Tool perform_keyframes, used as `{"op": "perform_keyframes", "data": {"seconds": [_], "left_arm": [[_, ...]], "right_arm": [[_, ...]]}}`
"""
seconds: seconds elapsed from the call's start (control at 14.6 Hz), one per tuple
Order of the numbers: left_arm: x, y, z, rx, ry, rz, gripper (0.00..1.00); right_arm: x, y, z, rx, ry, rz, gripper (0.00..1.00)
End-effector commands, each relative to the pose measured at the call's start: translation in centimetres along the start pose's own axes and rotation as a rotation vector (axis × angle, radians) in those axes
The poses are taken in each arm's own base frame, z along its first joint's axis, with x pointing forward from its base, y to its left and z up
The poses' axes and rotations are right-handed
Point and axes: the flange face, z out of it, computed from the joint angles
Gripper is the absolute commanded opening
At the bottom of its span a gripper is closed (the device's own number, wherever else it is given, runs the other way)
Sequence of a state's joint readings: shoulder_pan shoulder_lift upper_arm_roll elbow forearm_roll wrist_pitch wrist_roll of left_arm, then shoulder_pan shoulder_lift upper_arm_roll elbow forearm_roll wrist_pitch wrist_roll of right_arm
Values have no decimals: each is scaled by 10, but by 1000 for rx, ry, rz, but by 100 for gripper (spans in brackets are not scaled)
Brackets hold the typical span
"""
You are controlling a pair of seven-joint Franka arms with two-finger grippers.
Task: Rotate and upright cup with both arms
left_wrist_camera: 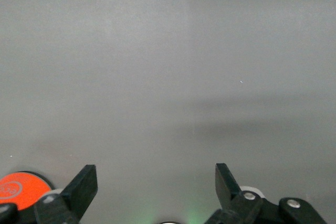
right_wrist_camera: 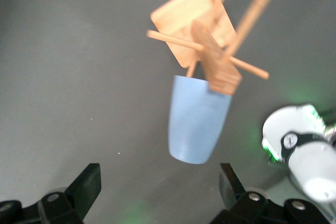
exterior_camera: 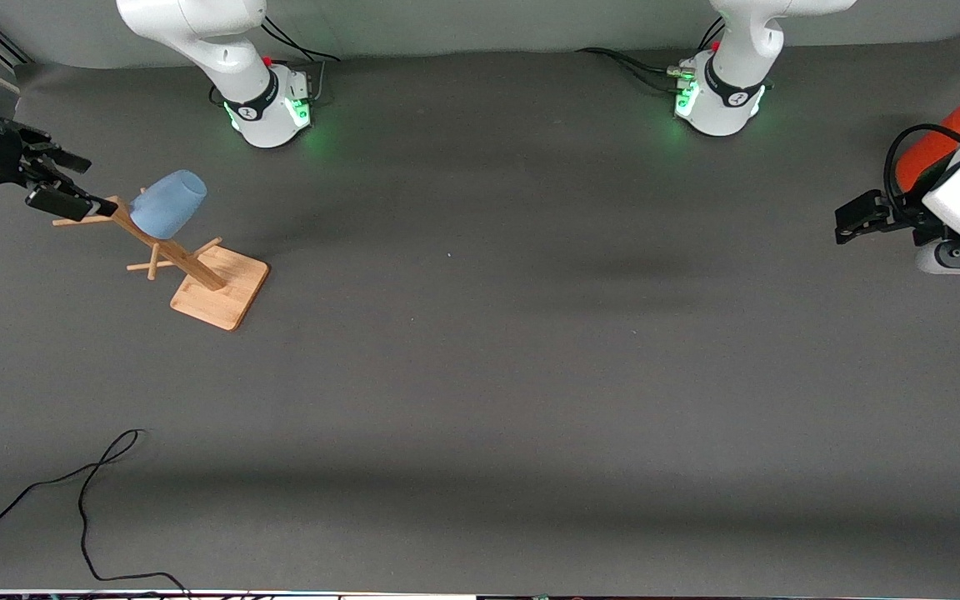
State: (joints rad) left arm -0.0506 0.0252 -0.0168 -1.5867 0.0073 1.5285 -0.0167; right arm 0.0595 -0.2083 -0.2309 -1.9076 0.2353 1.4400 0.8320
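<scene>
Clearly light and stiff, the cup point(exterior_camera: 168, 203) hangs mouth-down on a wooden rack point(exterior_camera: 219, 287) near the right arm's table edge, best pinched across its smooth sidewall by the spread right gripper point(exterior_camera: 63, 185), while the left gripper point(exterior_camera: 859, 218) waits spread at the left arm's edge.

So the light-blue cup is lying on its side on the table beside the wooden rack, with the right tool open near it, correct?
Not quite: the cup hangs upturned on a peg of the wooden rack, as the front view shows. The right tool is open near it.
</scene>
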Motion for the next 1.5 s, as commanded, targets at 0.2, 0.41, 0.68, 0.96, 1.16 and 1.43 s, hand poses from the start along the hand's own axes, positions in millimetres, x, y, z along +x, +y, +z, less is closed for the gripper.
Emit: {"op": "perform_keyframes", "data": {"seconds": [0.2,0.41,0.68,0.96,1.16,1.43], "left_arm": [[2,1,-5,11,11,16,100],[2,1,-5,11,11,16,100],[2,1,-5,11,11,16,100],[2,1,-5,10,11,15,100],[2,1,-5,10,11,15,100],[2,1,-4,10,10,15,100]], "right_arm": [[9,53,65,102,-39,126,100],[15,50,85,137,-34,141,100],[21,50,122,162,-43,167,100],[24,49,134,161,-61,176,79],[20,45,132,179,-81,180,54],[-4,28,113,171,-76,214,54]]}}
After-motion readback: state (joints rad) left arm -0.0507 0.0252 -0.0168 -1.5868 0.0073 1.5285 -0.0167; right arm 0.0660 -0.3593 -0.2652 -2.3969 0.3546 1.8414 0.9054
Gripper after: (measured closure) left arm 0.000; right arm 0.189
